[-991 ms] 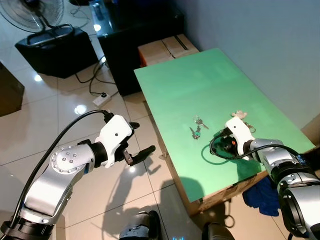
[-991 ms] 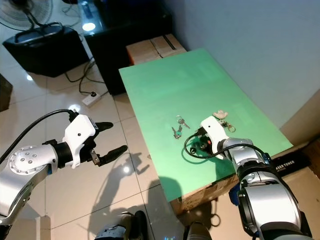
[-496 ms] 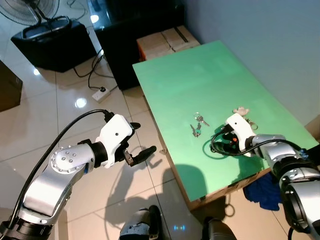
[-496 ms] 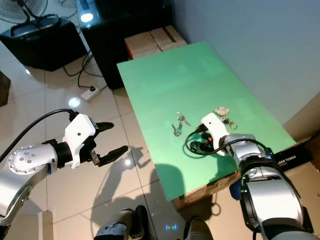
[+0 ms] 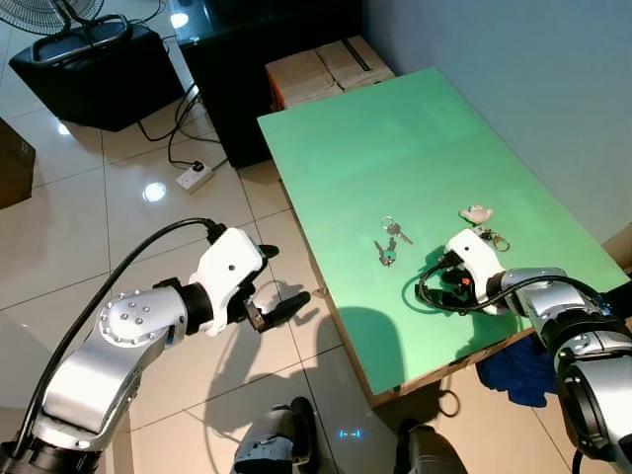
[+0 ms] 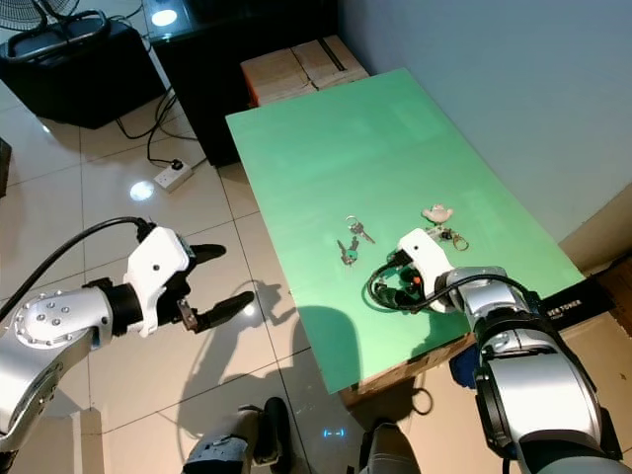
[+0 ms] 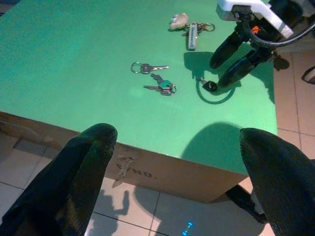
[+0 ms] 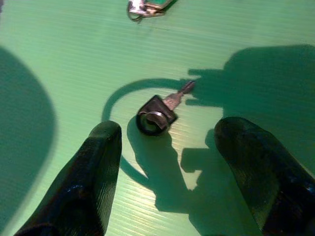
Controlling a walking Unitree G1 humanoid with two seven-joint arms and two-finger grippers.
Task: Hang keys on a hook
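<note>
on the green table [image 5: 395,128], four key sets [image 7: 156,84]

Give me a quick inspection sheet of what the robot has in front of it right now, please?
Surface: green table, on cardboard.
Job's things: black-headed key between right gripper's fingers; two key sets; keyring bunch with a pale charm. No hook seen.
Clutter: nothing seen.
Grippers: right gripper open, low over the table; left gripper open, over the floor.
Cables: black cable looped at right wrist; power strip.
Surroundings: cardboard boxes, fan.
</note>
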